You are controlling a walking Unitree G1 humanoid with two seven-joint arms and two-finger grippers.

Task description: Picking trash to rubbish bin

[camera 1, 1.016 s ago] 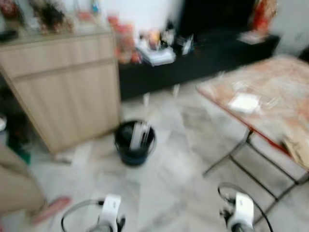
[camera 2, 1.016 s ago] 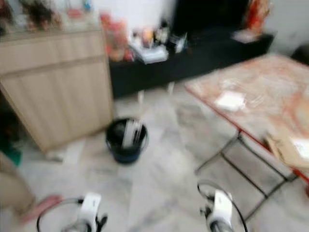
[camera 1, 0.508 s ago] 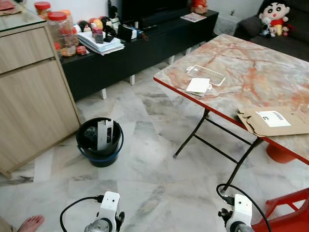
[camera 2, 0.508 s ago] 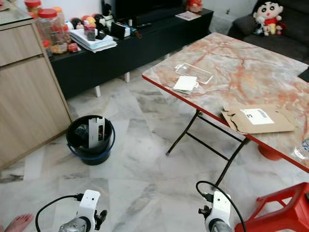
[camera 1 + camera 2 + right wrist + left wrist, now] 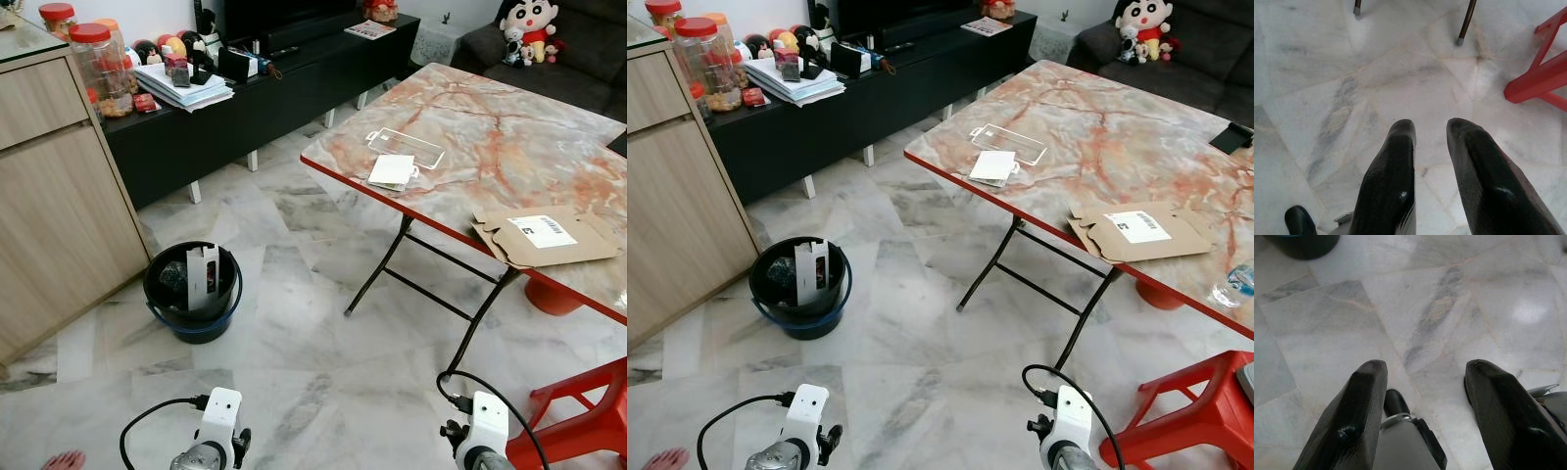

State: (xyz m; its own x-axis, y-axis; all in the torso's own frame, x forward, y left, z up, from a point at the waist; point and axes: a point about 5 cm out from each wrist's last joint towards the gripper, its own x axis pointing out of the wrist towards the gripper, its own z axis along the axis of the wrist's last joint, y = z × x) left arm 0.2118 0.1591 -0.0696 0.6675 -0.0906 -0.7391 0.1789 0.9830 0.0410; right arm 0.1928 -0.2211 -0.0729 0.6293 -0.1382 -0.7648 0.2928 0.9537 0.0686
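Observation:
A black rubbish bin (image 5: 193, 289) with a blue rim stands on the marble floor beside the wooden cabinet, with a white strip and dark scraps inside. On the marble-patterned folding table (image 5: 509, 127) lie a flattened cardboard mailer (image 5: 544, 235), a white packet (image 5: 392, 171) and a clear plastic tray (image 5: 405, 147). A plastic bottle (image 5: 1234, 284) lies at the table's right edge. Both arms hang low at the bottom of the eye views. My left gripper (image 5: 1425, 364) is open wide over bare floor. My right gripper (image 5: 1431, 122) is open with a narrow gap, also empty.
A wooden cabinet (image 5: 59, 196) stands at the left and a black TV bench (image 5: 265, 88) with jars and papers runs along the back. A red plastic stool (image 5: 1185, 411) stands at the lower right near the table legs (image 5: 411, 284). A person's toes (image 5: 64, 460) show at the lower left.
The camera has swung right and the blur has cleared, so the bin sits further left and more of the table shows. Both arms hang as before.

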